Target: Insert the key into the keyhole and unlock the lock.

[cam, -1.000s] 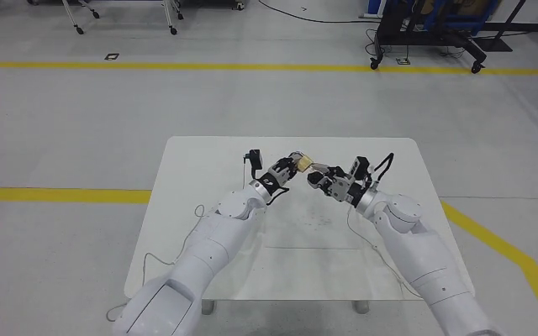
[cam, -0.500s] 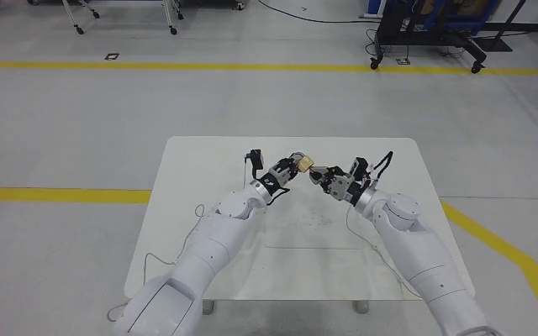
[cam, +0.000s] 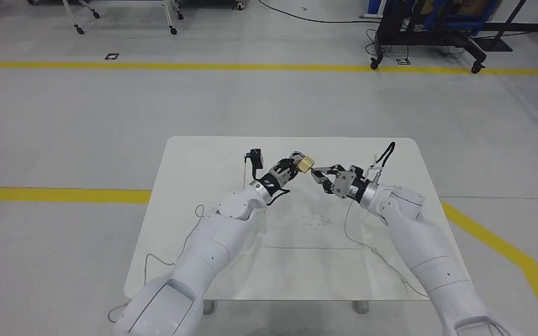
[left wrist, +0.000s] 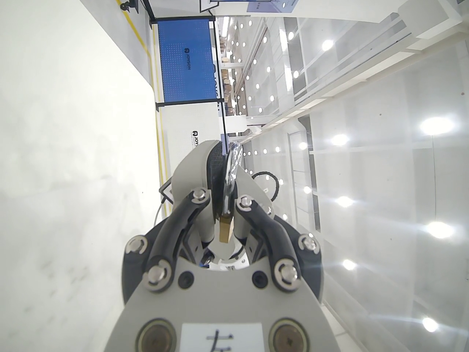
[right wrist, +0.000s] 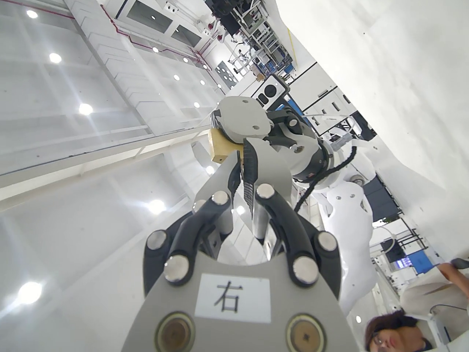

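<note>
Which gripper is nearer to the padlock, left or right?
Left. The left gripper grips the padlock itself; the right gripper sits just beside it, holding the key.

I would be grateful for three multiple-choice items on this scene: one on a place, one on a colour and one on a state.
1. Where is the lock?
A. Lying on the table
B. Held in the left gripper above the table
C. On the floor

2. What colour is the lock's body?
A. Brass yellow
B. Red
C. Black

3. How do the right gripper's fingers stand?
A. Spread wide apart
B. Closed together, close to the lock
C. Flat on the table

Answers:
1 B: the top view shows the lock at the tips of the left gripper, raised over the white table.
2 A: its body shows brass yellow in the top and right wrist views.
3 B: the right gripper has its fingers drawn together, apparently on the key, just short of the lock.
</note>
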You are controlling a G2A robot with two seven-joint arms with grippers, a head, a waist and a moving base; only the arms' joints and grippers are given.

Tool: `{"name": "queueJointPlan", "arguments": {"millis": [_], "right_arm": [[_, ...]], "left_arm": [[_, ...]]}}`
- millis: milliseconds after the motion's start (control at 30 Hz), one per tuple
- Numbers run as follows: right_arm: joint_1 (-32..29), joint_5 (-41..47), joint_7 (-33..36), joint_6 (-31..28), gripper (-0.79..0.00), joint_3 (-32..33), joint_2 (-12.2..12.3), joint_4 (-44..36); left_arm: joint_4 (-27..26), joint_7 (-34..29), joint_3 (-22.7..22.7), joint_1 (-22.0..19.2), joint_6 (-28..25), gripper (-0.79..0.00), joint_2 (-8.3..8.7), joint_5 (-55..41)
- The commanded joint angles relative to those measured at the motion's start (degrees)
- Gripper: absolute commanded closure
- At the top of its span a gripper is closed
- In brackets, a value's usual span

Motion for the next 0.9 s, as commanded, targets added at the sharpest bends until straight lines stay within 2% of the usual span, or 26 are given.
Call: {"name": "queueJointPlan", "arguments": {"millis": [0,400,700,767,800,867], "right_arm": [[0.3,1.4,-0.2,1.8,0.000,0.2,0.0,0.6],[0.7,4.6,0.7,6.6,0.000,1.5,0.2,1.9],[0.3,4.4,1.8,7.6,-0.006,2.2,0.6,1.5],[0.1,4.3,1.7,7.3,-0.194,2.4,0.7,1.2],[0.0,4.2,1.6,7.0,-0.262,2.5,0.7,1.0],[-0.2,4.1,1.3,6.5,-0.299,2.8,0.8,0.7]], "left_arm": [[-0.2,1.3,0.0,0.4,-2.1,0.000,-0.02,1.0],[-0.8,6.0,0.3,1.4,-6.5,0.000,-0.19,6.3],[-1.2,6.7,0.0,1.6,-6.4,0.000,-0.30,7.7],[-1.2,6.3,-0.2,1.6,-6.0,0.000,-0.29,7.7],[-1.2,6.2,-0.3,1.5,-6.0,0.000,-0.28,7.7],[-1.4,5.8,-0.5,1.5,-5.9,0.000,-0.25,7.7]]}}
